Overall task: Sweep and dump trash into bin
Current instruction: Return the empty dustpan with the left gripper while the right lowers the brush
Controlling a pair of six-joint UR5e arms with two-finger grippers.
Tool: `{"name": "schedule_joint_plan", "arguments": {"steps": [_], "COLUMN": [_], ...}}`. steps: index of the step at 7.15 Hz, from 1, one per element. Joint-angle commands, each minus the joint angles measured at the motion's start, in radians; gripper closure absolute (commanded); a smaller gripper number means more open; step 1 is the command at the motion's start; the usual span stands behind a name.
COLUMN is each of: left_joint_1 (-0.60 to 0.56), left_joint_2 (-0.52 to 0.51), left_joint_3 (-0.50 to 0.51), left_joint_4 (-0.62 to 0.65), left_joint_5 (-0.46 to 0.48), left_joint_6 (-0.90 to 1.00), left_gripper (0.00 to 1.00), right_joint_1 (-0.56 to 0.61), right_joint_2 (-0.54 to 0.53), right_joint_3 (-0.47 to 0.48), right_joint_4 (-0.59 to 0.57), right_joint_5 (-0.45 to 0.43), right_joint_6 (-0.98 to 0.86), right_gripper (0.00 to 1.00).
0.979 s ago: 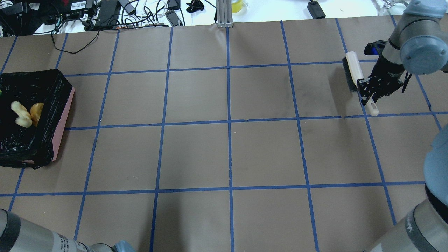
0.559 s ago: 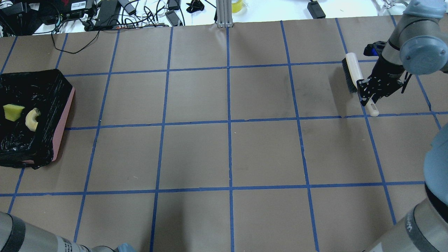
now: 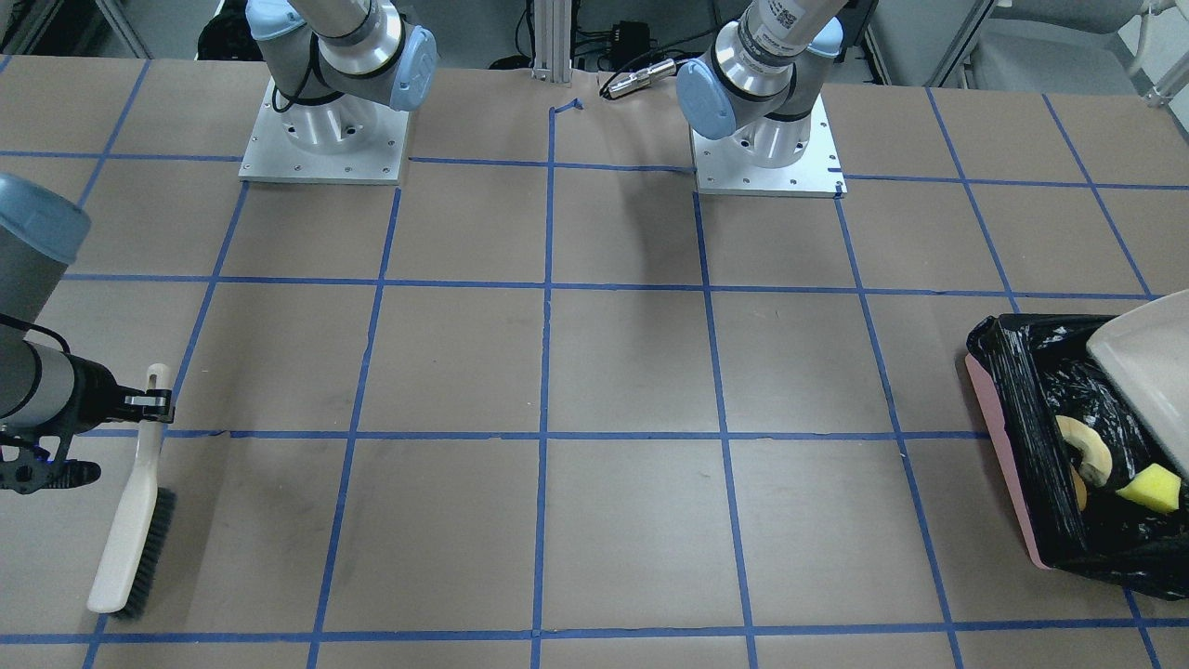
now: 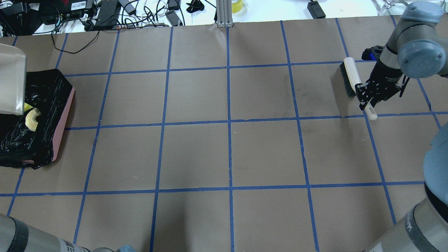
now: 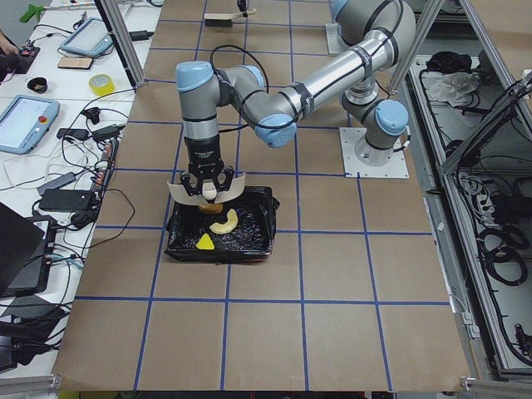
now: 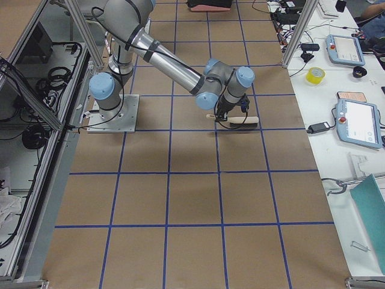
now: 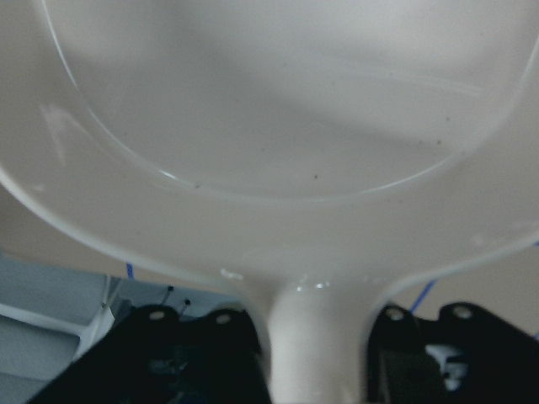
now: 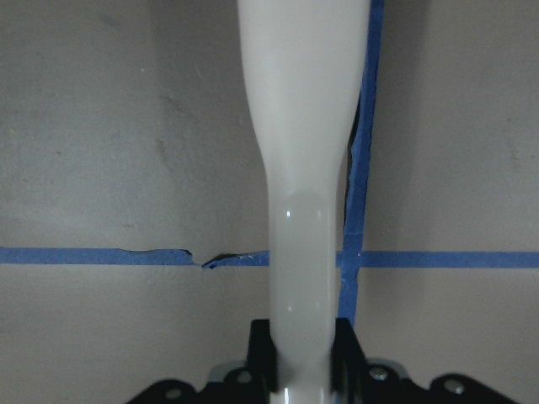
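The pink bin [image 4: 64, 119], lined with a black bag, stands at the table's left end; it also shows in the front view [image 3: 1008, 409] and the left side view [image 5: 258, 237]. In it lie the tan croissant [image 4: 32, 119] [image 3: 1089, 446], the yellow sponge [image 3: 1152, 488] and a sliver of the brown lump [image 3: 1077, 488]. My left gripper [image 5: 205, 184] is shut on the handle of the white dustpan [image 4: 10, 84] [image 7: 278, 126] and holds it over the bin. My right gripper [image 4: 367, 96] [image 8: 303, 362] is shut on the handle of a brush [image 4: 351, 75] [image 3: 130, 539] whose bristles are above the table at the far right.
Cables and power adapters [image 4: 105, 14] lie beyond the table's far edge, beside an aluminium post [image 4: 224, 14]. The two arm bases [image 3: 325, 130] [image 3: 766, 139] stand at the robot's side. Blue tape lines grid the brown table [image 4: 227, 150].
The dustpan has come into the overhead view above the bin's left part and covers part of the sponge. The trash has settled in the bin. The brush has shifted slightly.
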Motion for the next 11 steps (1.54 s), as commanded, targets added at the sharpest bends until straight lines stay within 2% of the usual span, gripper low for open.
{"name": "schedule_joint_plan", "arguments": {"steps": [1,2,3,4,5,7,8,11], "left_joint_1": [-0.109,-0.167,-0.238,-0.277,-0.286,-0.347,-0.393,-0.395], "left_joint_2": [-0.009,-0.026,-0.049,-0.082,-0.122,-0.207,-0.231,-0.251], "left_joint_3": [0.003,-0.003,-0.024,-0.032,-0.035,-0.037,-0.047,-0.164], "left_joint_4": [-0.053,-0.055,-0.067,-0.064,-0.066,-0.053,-0.02,0.144], "left_joint_5": [-0.255,-0.368,-0.386,-0.392,-0.449,-0.455,-0.448,-0.446], "left_joint_6": [0.002,-0.029,-0.137,-0.158,-0.17,-0.189,-0.202,-0.186], "left_gripper": [1.0,1.0,1.0,1.0,1.0,1.0,1.0,1.0], "right_joint_1": [0.0,-0.001,-0.001,-0.001,-0.001,-0.001,-0.001,0.023], "right_joint_2": [-0.001,-0.001,-0.004,-0.004,-0.005,-0.014,-0.045,-0.229], "right_joint_3": [0.004,0.002,0.001,0.001,-0.001,-0.01,-0.012,-0.019], "right_joint_4": [-0.008,-0.011,-0.013,-0.011,-0.01,0.01,0.016,0.071], "right_joint_5": [0.002,-0.004,-0.011,-0.012,-0.015,-0.017,-0.032,-0.023], "right_joint_6": [0.003,0.002,0.003,0.005,0.005,0.058,0.058,0.098], "right_gripper": [0.85,0.08,0.0,0.0,0.0,0.0,0.0,0.0]}}
